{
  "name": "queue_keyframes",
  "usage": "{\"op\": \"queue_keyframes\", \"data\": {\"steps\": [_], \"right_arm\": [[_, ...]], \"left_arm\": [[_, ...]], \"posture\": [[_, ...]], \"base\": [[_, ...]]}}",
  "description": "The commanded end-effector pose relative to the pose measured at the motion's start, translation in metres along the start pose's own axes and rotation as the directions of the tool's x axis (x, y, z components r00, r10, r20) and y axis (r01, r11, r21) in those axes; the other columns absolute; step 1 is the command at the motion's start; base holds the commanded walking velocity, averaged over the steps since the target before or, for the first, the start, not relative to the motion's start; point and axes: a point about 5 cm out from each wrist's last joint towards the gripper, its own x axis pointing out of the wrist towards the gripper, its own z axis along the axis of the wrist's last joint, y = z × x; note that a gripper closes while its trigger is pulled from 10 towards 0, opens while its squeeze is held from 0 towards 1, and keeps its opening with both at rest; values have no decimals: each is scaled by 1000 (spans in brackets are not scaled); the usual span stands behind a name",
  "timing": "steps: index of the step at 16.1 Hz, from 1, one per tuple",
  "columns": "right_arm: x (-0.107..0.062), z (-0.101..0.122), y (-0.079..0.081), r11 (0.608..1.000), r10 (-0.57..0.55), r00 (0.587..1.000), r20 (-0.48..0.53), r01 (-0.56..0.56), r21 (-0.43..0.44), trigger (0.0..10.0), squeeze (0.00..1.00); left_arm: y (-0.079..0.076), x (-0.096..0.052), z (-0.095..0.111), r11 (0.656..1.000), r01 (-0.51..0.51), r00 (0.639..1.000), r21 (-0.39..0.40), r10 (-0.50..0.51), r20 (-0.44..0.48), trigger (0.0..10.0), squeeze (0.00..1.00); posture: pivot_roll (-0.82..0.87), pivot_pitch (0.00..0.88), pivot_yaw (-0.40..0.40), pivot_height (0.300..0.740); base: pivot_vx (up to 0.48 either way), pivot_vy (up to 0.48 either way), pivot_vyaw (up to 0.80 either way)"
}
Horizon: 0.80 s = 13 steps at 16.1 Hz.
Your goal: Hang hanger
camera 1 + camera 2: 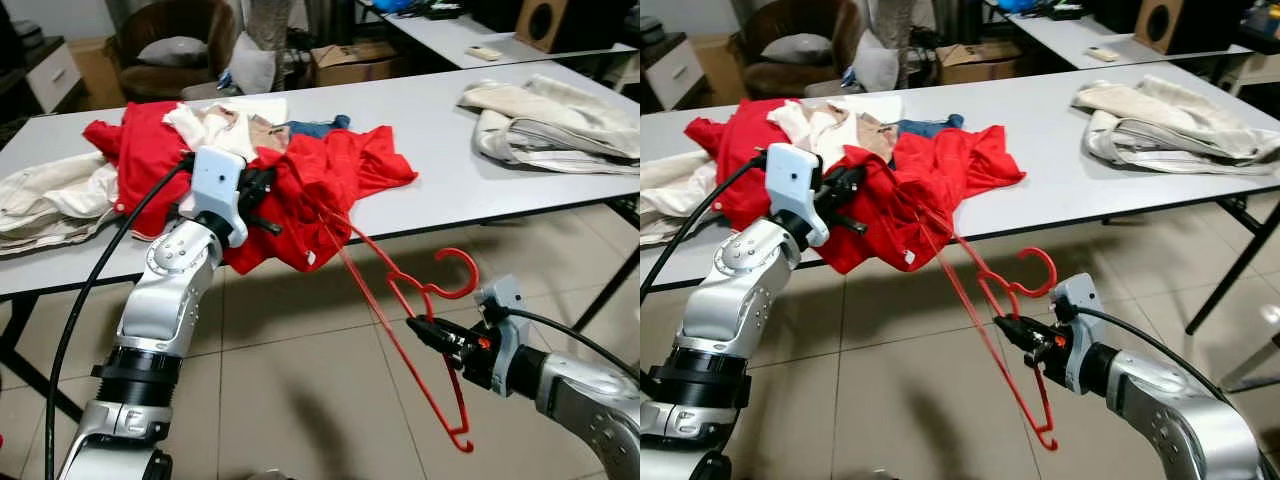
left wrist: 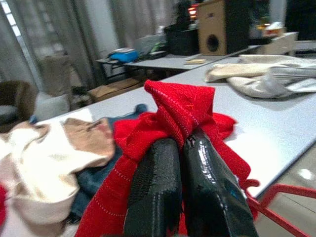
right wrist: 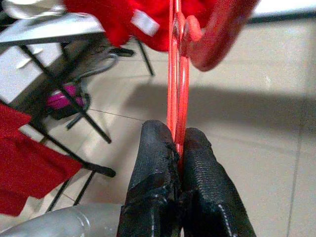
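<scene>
Off the bench (image 1: pixel 480 190) edge, right pincer (image 1: pixel 425 330) clamps the red hanger (image 1: pixel 400 330), one end seemingly inside the red shirt (image 1: pixel 330 185) the left pincer (image 1: pixel 262 200) pinches; tugging could snag fabric.

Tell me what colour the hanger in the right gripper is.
Red: the hanger, held by the right gripper, shows best in the left eye view.
</scene>
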Motion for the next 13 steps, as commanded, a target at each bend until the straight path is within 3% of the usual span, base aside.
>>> {"op": "queue_keyframes", "data": {"steps": [1,5,11,13], "right_arm": [[1,4,-4,999,-23,1000,3,23,25,10000,0],[17,13,-3,998,37,999,33,-39,49,10000,0],[32,9,-6,993,74,997,-2,-74,89,10000,0],[41,9,-11,993,59,998,-14,-57,105,10000,0]], "left_arm": [[-1,-2,3,999,28,1000,33,-28,1,0,0],[-15,-2,4,990,125,992,67,-125,-12,0,0],[-16,-4,6,986,151,988,76,-151,-13,0,0],[-19,-8,7,973,216,976,84,-214,-24,0,0]], "posture": [[-108,0,84,740],[-104,0,82,740],[-95,0,76,740],[-92,0,75,740]], "base": [[0,0,0],[0,0,0],[0,0,0],[0,0,0]]}}
